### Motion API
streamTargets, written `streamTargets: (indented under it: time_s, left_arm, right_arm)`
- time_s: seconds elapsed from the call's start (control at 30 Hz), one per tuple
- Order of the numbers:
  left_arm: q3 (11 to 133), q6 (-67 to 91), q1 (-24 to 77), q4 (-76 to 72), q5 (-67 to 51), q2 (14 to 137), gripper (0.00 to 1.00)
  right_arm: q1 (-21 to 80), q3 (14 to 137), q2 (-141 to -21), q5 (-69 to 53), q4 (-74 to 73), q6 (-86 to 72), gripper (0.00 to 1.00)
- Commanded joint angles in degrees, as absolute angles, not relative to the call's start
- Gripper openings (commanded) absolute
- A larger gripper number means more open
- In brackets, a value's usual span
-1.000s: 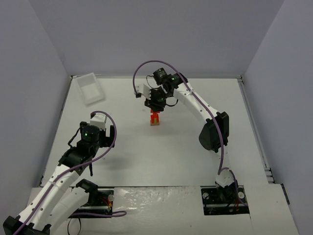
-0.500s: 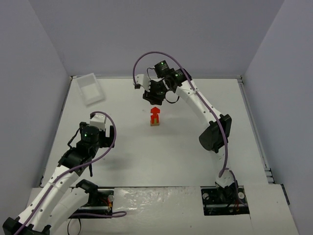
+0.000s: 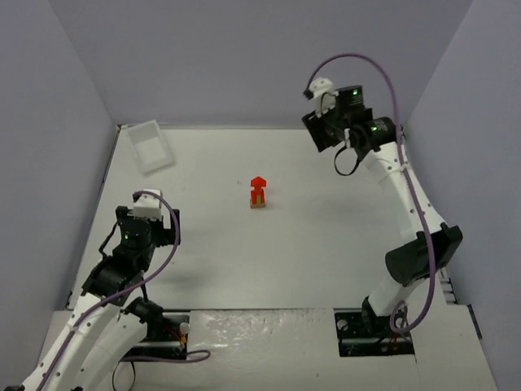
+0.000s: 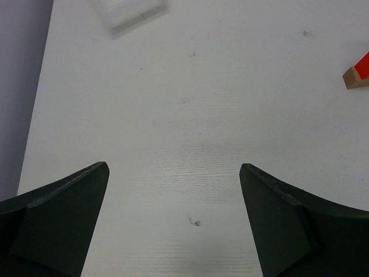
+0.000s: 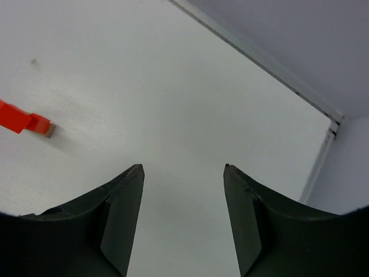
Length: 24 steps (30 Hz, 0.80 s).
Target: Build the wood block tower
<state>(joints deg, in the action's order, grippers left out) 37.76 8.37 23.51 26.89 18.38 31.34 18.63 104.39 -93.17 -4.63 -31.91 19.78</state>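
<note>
Blocks stand in one small stack, the wood block tower [image 3: 258, 194], near the middle of the white table [image 3: 326, 244]. It has a tan piece at the bottom and red pieces above it. The top one looks like a pointy roof, I think, but it is too small to be sure. The tower stands straight and nothing touches it.

My left gripper [image 4: 173, 173] is wide open and holds nothing. It hangs over bare table at the near left, well apart from the tower. The tower just peeks in at the right edge of my left wrist view. A clear tray [image 3: 148, 147] sits at the far left corner.

My right gripper [image 5: 182, 173] is near the far right corner, also well apart from the tower. Its jaws stand partly open with only table showing between them, so it holds nothing.
</note>
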Motion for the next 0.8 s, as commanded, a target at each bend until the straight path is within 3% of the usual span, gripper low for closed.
streamTargets:
  time_s: [0.0,0.23,0.53,0.77]
  left_arm:
    - [43.61,8.34,23.2,27.44,20.44,31.69,0.96]
    - [47.3,10.89,23.29,29.55,21.3,32.52,0.96]
    - [48.08,10.26,23.2,32.5,22.27,32.42,0.96]
    - [47.98,11.43,23.2,32.51,22.15,34.12,0.97]
  right_arm:
    - [14.76,93.56,-80.34,0.54,-22.55,9.86,0.56]
    - [13.63,73.49,-59.59,12.68,-17.75,4.05,0.67]
    - [13.71,55.94,-38.07,16.12,-16.96,0.0,0.98]
    - [13.8,51.31,-30.11,17.14,-16.96,0.76,1.0]
